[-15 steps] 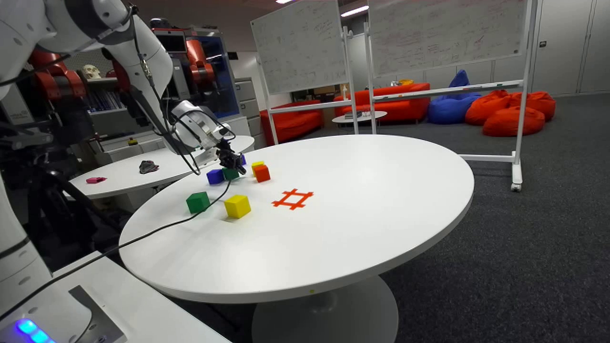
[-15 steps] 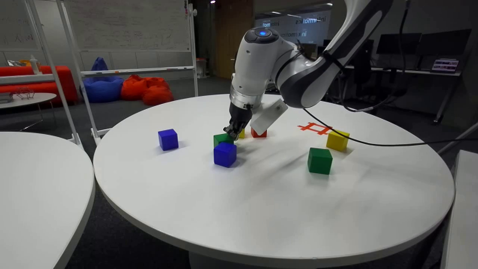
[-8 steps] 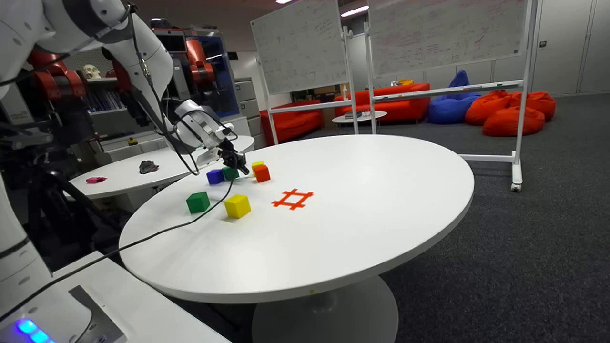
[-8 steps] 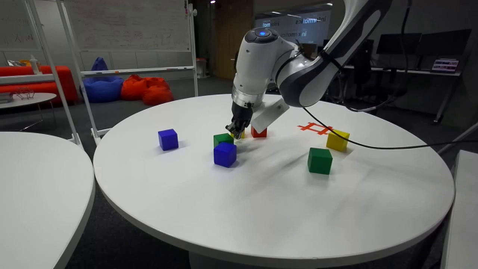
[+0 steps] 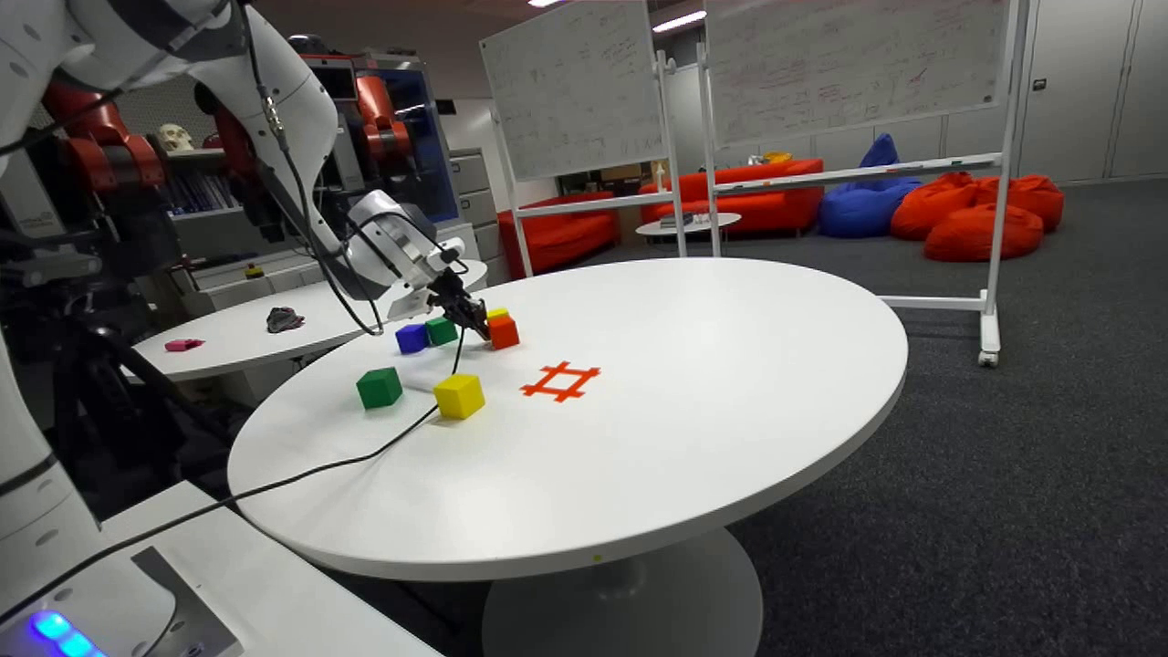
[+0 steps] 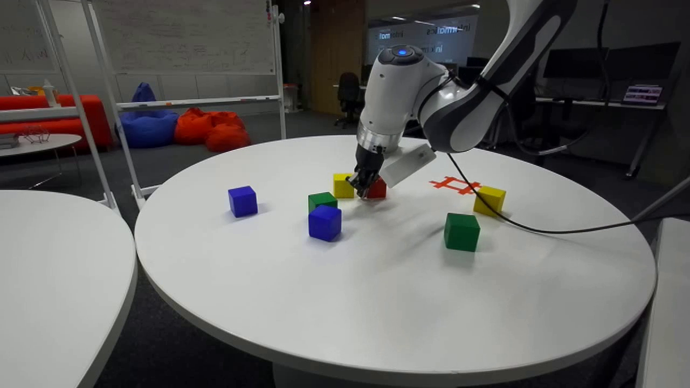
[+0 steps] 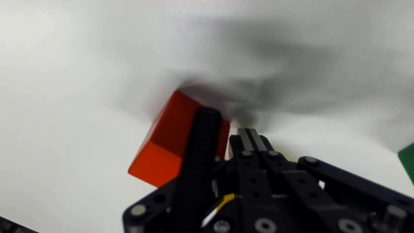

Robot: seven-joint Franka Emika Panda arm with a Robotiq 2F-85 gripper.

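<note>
1. We find the fingers (image 7: 245, 139) low over the table (image 6: 409, 302), tips together in the wrist view; we see nothing clamped between them.
2. The red cube (image 7: 158, 163) stands on the table just beside the fingers. A dark bar (image 7: 200, 152) covers part of it in the wrist view; we cannot tell whether anything touches the cube.
3. We note a near yellow cube (image 6: 343, 186) close to the same spot; in an exterior view it peeks out behind the red cube (image 5: 504, 334).
4. A near green cube (image 6: 322, 201) sits partly behind a near blue cube (image 6: 325, 224), both a little away from the fingers.
5. Well apart we log a lone blue cube (image 6: 243, 201), a lone green cube (image 6: 462, 232) and a lone yellow cube (image 6: 495, 200), with a cable (image 6: 560, 232) running across the last. Orange-red tape (image 5: 551, 391) marks a hash shape on the table.
6. Progress, as we judge it: done, the fingers are down at the red cube's side; not done, any grip or lift of it. All cubes we see rest on the table, none stacked. We cannot say whether a push is under way.
</note>
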